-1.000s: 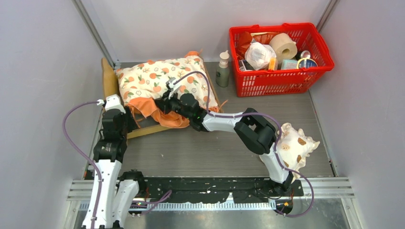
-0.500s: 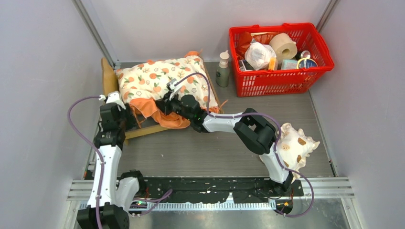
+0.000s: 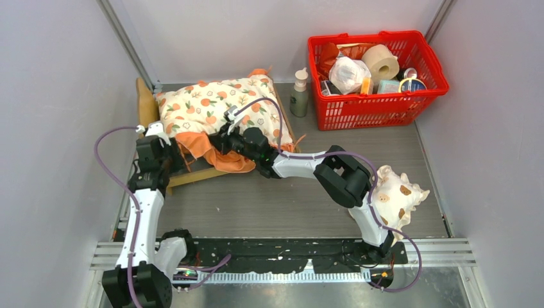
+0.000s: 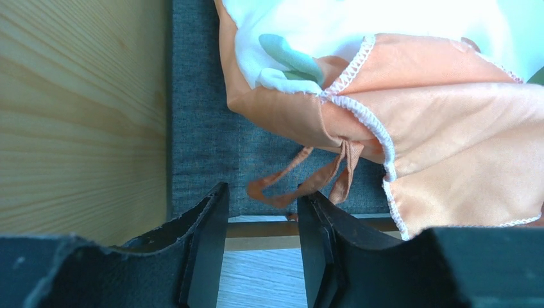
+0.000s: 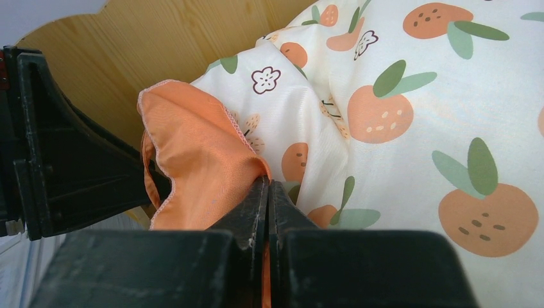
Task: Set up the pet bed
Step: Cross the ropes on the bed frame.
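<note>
Pet bed (image 3: 146, 106) sits at the far left of the desk (image 3: 282, 205), headboard end toward the left wall, its long axis running left to right on a slight slant; it is light wood, with a scalloped headboard and a dark-grey base panel (image 4: 199, 128) mostly covered by the cushion (image 3: 218, 106). My left end effector (image 4: 260, 205) hangs at the bed's near corner by the headboard, so my left arm is the nearer one to the frame; the bare strip of base lies straight ahead of its tips, between the headboard and the cushion's near corner. Its jaws stand spread with nothing between them, an orange tie ribbon (image 4: 345, 170) just beyond the tips. My right end effector (image 5: 268, 186) reaches in from the right, pressed together on the cushion's orange ruffle (image 5: 199, 167). I judge the next move turns on bringing that corner down onto the grey strip, snug against the headboard.
</note>
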